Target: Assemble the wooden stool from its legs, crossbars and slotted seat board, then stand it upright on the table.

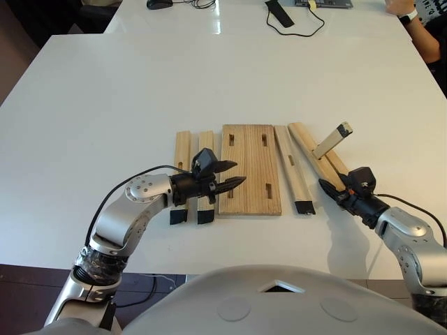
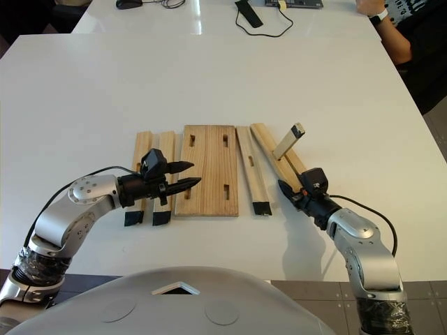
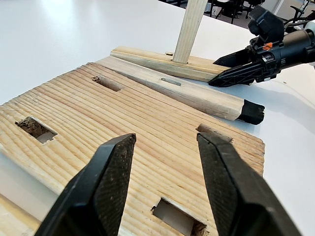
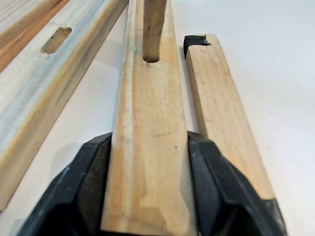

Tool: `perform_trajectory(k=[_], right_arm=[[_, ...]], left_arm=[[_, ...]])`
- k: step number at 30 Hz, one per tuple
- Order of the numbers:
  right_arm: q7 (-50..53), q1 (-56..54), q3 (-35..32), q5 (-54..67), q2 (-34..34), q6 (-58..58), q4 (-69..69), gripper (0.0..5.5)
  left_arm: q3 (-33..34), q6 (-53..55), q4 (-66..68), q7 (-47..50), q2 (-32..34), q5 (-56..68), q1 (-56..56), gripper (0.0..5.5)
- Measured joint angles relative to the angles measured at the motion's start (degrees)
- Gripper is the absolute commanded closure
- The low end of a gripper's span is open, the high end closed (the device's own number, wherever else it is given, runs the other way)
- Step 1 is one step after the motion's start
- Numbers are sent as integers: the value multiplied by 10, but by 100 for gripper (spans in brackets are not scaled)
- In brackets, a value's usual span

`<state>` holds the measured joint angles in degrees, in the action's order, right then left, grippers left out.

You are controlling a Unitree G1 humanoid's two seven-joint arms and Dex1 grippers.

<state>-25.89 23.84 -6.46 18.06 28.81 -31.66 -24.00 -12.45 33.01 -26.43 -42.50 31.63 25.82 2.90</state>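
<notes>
Over seat board, left gripper (level)

Upper left of the frame: black oval computer mouse. Top centre: flat black rectangular pad, thin black looping cable. All on glossy white table.

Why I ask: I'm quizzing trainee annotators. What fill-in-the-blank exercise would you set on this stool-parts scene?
1. The seat board has ___ slots cut in it.
2. The left gripper hovers over the seat board with its fingers ___.
3. The right gripper is shut on a leg whose slot holds a ___.
Missing words: four; open; crossbar.
</notes>
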Motion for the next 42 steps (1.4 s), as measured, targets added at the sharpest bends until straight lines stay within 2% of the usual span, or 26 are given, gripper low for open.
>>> perform_trajectory(k=[6, 8, 11, 14, 18, 23, 31, 39, 42], right_arm=[[17, -56, -32, 21, -32, 45, -60, 342], [12, -78, -39, 46, -37, 47, -90, 342], [-32, -88, -25, 128, -37, 38, -158, 342], [-71, -93, -10, 195, -21, 14, -192, 342], [-115, -144, -19, 306, 20, -28, -204, 342], [-141, -193, -33, 415, 76, -79, -190, 342], [-167, -234, -23, 473, 105, -113, -158, 342], [-201, -250, -13, 479, 119, -116, -143, 344], [-217, -249, -7, 479, 121, -115, -137, 344]], left_arm=[[35, 25, 47, 71, -34, -12, -58, 320], [65, 41, 59, 78, -51, 16, -85, 320], [116, 86, 54, 77, -80, 107, -121, 272], [158, 151, 28, 44, -83, 250, -137, 221], [210, 199, 22, 23, -70, 382, -177, 220], [215, 204, 21, -7, -54, 434, -189, 220], [197, 200, -4, -14, -56, 469, -194, 220], [191, 199, -2, -23, -50, 491, -195, 334], [191, 203, -5, -31, -37, 496, -195, 340]])
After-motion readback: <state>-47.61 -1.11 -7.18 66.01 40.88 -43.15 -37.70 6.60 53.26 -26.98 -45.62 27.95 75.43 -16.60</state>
